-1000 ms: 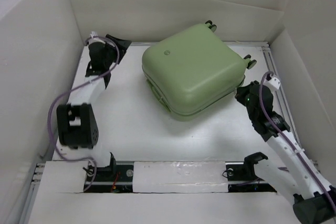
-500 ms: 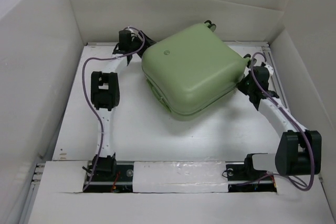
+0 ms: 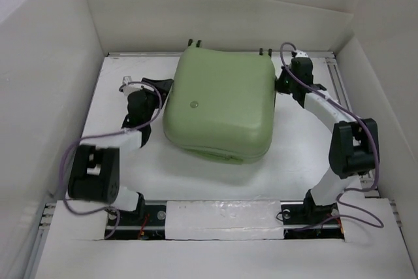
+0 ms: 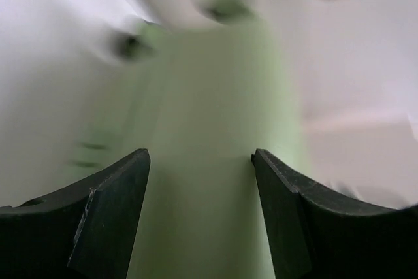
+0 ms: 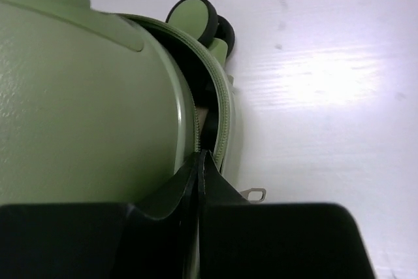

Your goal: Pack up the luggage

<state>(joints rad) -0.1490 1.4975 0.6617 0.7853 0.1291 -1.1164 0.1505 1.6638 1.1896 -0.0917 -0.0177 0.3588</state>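
The luggage [image 3: 219, 106], a pale green hard-shell suitcase, lies flat mid-table with its lid down and its wheels [image 3: 194, 43] toward the back wall. My left gripper [image 3: 163, 87] is open at its left side. In the left wrist view the blurred green shell [image 4: 202, 129] fills the gap between the fingers [image 4: 111, 213]. My right gripper [image 3: 281, 83] is shut at the back right corner. Its tips [image 5: 199, 156] rest on the gaping zipper seam [image 5: 219, 106], where dark lining shows. A metal zipper pull [image 5: 257, 194] lies just right of them, and a wheel [image 5: 196, 17] sits beyond.
White walls box the table in at the left [image 3: 46, 96], back [image 3: 215, 24] and right [image 3: 385, 96]. A taped rail [image 3: 222, 217] runs along the near edge by the arm bases. Purple cables [image 3: 78, 148] loop off both arms.
The suitcase has turned to sit square and slid left and forward. My left gripper came from the back corner to its left side. The right gripper moved up to its back right corner.
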